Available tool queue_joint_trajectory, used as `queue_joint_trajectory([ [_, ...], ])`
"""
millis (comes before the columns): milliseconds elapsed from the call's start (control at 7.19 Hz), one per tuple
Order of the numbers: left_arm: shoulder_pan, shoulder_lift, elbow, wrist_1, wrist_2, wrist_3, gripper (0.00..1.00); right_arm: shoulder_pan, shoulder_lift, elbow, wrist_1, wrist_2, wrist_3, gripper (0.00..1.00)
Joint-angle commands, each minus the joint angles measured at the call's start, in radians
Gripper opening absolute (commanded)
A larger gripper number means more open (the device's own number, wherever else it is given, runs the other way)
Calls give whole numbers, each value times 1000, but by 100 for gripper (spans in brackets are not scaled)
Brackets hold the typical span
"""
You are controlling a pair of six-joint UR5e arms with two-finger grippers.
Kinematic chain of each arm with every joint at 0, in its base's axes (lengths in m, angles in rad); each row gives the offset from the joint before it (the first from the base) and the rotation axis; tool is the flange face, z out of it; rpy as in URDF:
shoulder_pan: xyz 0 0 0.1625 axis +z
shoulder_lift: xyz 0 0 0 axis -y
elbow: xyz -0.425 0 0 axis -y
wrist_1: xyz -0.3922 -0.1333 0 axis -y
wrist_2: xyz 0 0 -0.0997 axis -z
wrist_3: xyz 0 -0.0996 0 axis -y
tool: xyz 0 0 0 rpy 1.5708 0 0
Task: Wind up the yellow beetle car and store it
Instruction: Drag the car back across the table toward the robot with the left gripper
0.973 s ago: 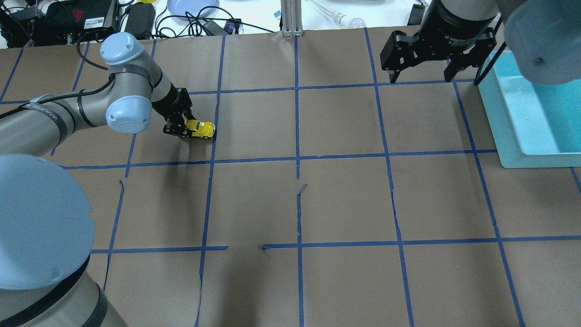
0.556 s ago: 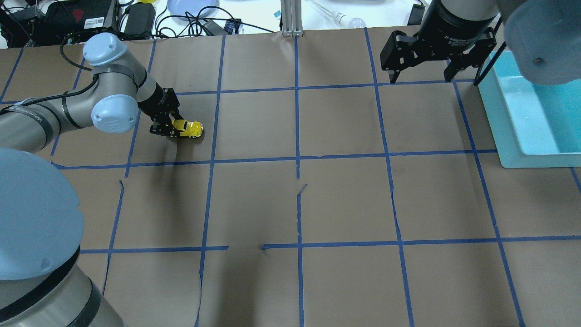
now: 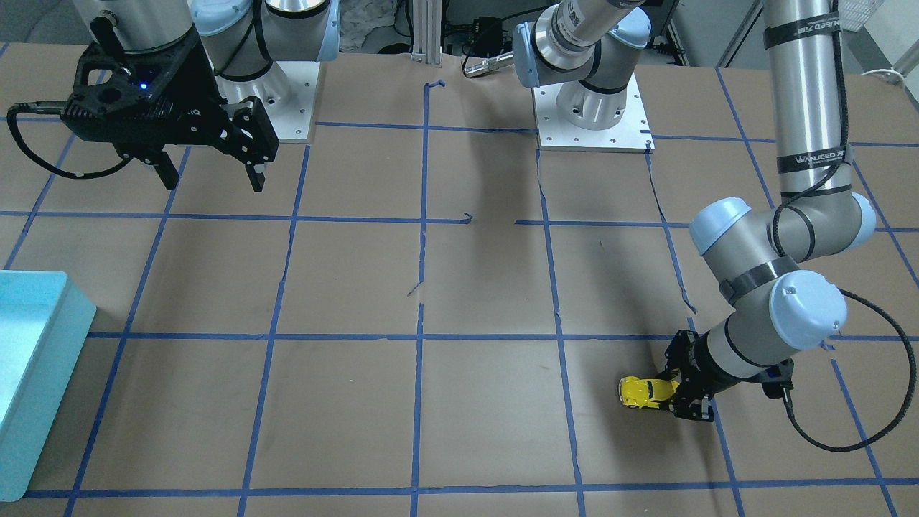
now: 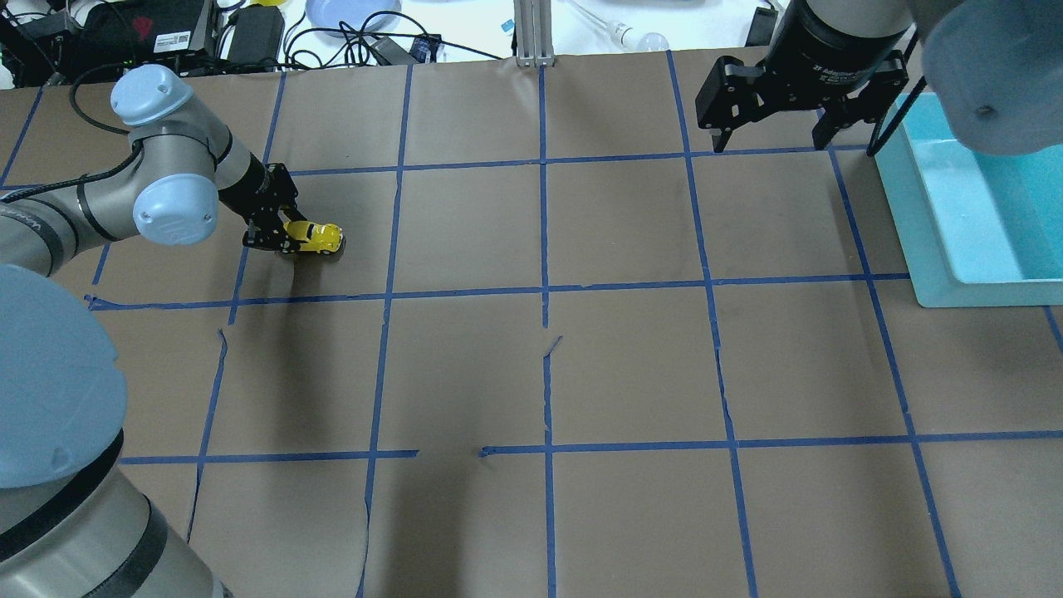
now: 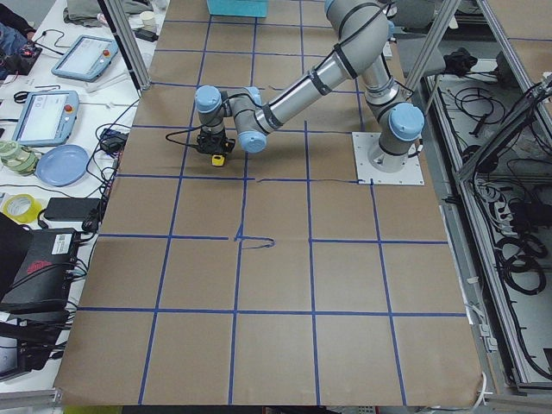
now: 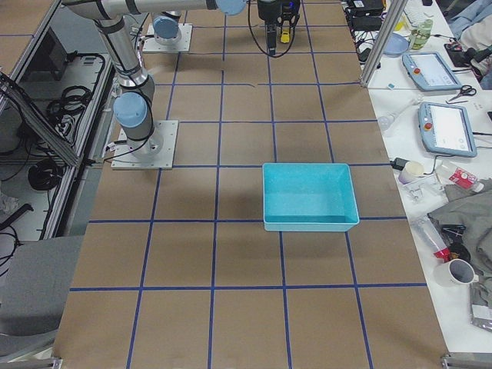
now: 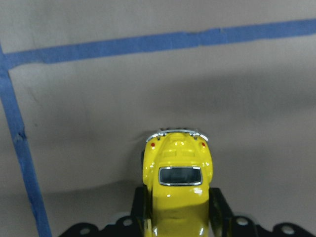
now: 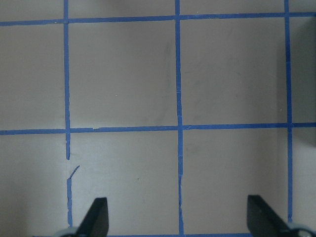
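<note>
The yellow beetle car rests low on the brown paper at the table's left side, held between the fingers of my left gripper, which is shut on it. It also shows in the front view and close up in the left wrist view, with black fingers on both sides of it. My right gripper hangs open and empty above the far right of the table, next to the turquoise bin. Its fingertips show spread wide in the right wrist view.
The table is covered in brown paper with a blue tape grid. The turquoise bin stands at the robot's right edge of the table. Cables, tablets and a blue plate lie beyond the far edge.
My left gripper has dragged the yellow car leftward along the paper, away from the table's middle. The right arm has not moved.
</note>
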Motion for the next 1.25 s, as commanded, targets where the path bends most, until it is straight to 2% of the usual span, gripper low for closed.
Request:
queue_joint_trajectory([
  [0, 20, 0, 3, 10, 39, 3, 0, 0, 0, 0, 0, 0, 1, 100],
  [139, 20, -1, 6, 12, 79, 5, 0, 0, 0, 0, 0, 0, 1, 100],
  [695, 92, -3, 7, 12, 75, 69, 0, 2, 0, 1, 0, 0, -1, 100],
  [834, 92, 3, 13, 12, 76, 69, 27, 2, 0, 0, 0, 0, 1, 100],
  [973, 90, 15, 12, 14, 70, 50, 99, 2, 0, 0, 0, 0, 1, 100],
  [1112, 83, 28, 13, 15, 61, 51, 100, 0, 0, 0, 0, 0, 1, 100],
])
